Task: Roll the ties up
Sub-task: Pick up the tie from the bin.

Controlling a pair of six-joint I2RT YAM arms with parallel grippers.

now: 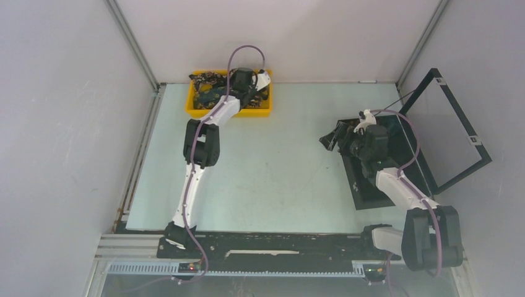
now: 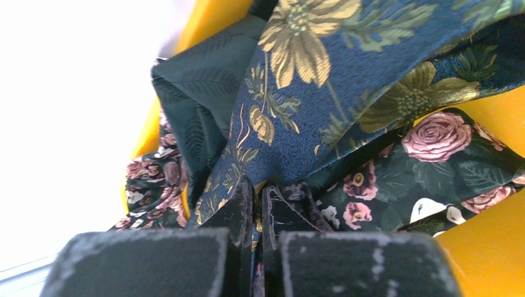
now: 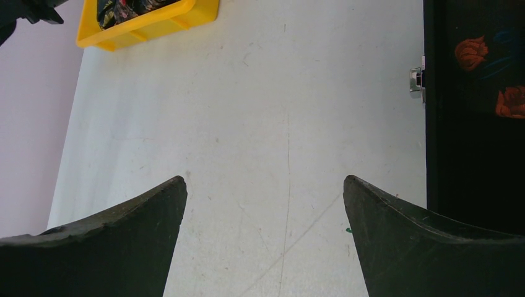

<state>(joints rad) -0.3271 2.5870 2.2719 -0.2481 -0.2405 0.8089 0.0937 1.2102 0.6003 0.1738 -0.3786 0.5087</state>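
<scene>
The left arm reaches to the far left corner of the pale, smooth table (image 1: 278, 167). There a shallow yellow plastic tray (image 1: 263, 112) holds a loose heap of narrow patterned fabric ties (image 1: 204, 94). The left end effector (image 2: 257, 197) is down inside that tray, its jaws closed on a fold of a navy-blue woven tie with gold flowers and leaves (image 2: 347, 68). The cloth rises from between the fingers and drapes over the rest of the heap. The pinch sits on a raised fold at the top of the pile, probably because that piece is easiest to pull free without dragging the others. Under the blue tie lies a dark green tie with pink roses (image 2: 446, 154), touching it and partly covered, so it may snag when the blue tie is lifted.

The right end effector (image 3: 265, 185) hangs over bare table, its jaws wide apart with nothing between them. It is just beside the black hinged box (image 1: 365, 185), whose lid stands open. It appears to wait there, ready to take the free end once a tie is laid on the open middle of the table, where there is room to roll it. The open box is likely meant to receive the rolled ties. No tie lies on the table yet, but a flowered one already lies in the box, so rolling has probably begun.
</scene>
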